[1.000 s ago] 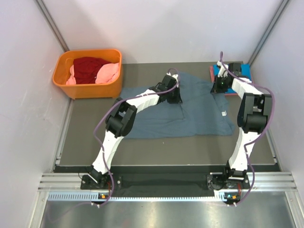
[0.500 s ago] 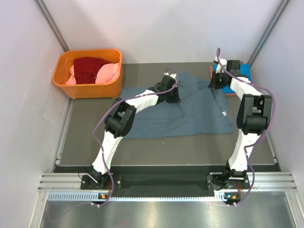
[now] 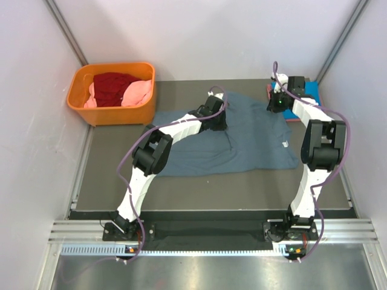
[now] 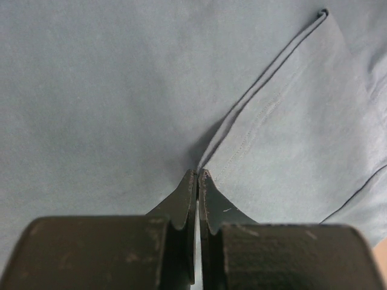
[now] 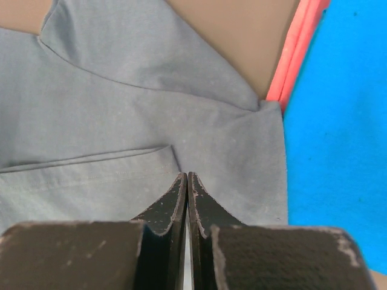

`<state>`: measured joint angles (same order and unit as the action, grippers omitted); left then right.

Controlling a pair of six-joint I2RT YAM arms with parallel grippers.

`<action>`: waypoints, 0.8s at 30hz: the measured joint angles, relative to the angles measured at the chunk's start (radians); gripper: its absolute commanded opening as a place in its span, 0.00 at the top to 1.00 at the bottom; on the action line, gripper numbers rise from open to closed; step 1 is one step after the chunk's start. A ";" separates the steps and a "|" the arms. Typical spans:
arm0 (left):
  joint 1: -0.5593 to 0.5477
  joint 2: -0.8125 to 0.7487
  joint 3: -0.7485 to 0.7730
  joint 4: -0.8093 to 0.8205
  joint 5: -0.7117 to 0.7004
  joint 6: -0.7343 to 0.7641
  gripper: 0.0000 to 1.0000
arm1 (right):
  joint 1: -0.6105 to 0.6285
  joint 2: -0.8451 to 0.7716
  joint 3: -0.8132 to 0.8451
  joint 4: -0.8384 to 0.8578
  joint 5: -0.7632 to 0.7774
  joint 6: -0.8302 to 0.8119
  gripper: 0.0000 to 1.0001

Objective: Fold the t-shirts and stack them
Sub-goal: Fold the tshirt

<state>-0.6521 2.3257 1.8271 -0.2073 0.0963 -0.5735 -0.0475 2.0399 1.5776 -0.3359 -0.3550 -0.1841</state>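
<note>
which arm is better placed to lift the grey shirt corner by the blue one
Right. The right gripper is shut on the grey shirt at that corner, beside the blue shirt; the left gripper pinches a crease mid-shirt.

Orange plastic basket sits at far-left corner of dark grey tabletop, close to white side wall; aluminium rail spans near edge

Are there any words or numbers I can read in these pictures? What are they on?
No words or numbers can be read anywhere in these pictures.
Small white tag on the grey-blue t-shirt: too small to read.
Orange basket: no print shows on it.
</note>
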 measured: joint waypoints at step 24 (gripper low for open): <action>-0.001 -0.228 -0.189 -0.161 -0.146 0.010 0.63 | 0.018 -0.230 -0.116 -0.213 0.186 0.546 0.68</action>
<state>-0.6533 2.0979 1.6382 -0.3679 -0.0494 -0.5636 -0.0292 1.8095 1.4612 -0.5488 -0.1688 0.3618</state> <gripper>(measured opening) 0.368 0.304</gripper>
